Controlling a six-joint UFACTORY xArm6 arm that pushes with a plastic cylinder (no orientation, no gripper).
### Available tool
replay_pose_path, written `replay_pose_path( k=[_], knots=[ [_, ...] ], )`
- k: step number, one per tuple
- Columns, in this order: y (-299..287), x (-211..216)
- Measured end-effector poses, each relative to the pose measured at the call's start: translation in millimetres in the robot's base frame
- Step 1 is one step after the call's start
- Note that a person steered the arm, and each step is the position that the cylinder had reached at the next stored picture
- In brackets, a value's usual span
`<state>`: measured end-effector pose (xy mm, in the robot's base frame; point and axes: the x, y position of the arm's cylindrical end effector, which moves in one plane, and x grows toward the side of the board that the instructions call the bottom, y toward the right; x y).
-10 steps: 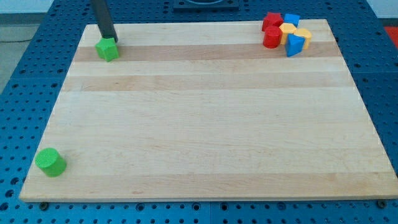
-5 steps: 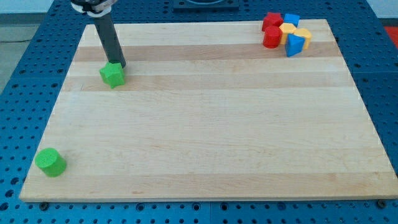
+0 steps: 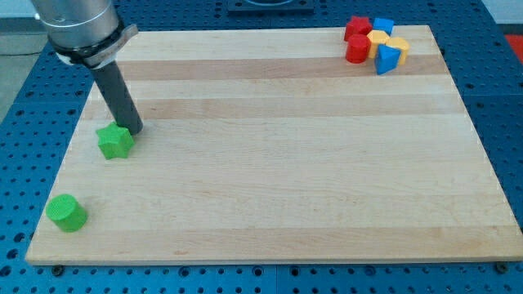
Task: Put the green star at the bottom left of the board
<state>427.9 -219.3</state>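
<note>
Push step under way: green star partway down the board's left side.

Camera view: my tip (image 3: 132, 129) touches the upper right of the green star (image 3: 115, 141); there is no claw, only the rod. The star lies above the green cylinder (image 3: 66, 212), which occupies the board (image 3: 286, 180) bottom-left corner. Next move, by judgement: push down-left, stopping short of the cylinder. The contact point is shadowed; the arm's upper part is cut off.

star block (image 3: 115, 141): near the surface's (image 3: 278, 163) left edge, touching my tip (image 3: 133, 129) at its upper right
cylinder block (image 3: 66, 212): bottom-left corner, below the star block
block cluster (image 3: 374, 44): top-right corner, well apart
</note>
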Motion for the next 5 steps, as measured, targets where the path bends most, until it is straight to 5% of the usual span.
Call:
replay_pose_path(
  k=[5],
  knots=[
    [-33,90]
  ],
)
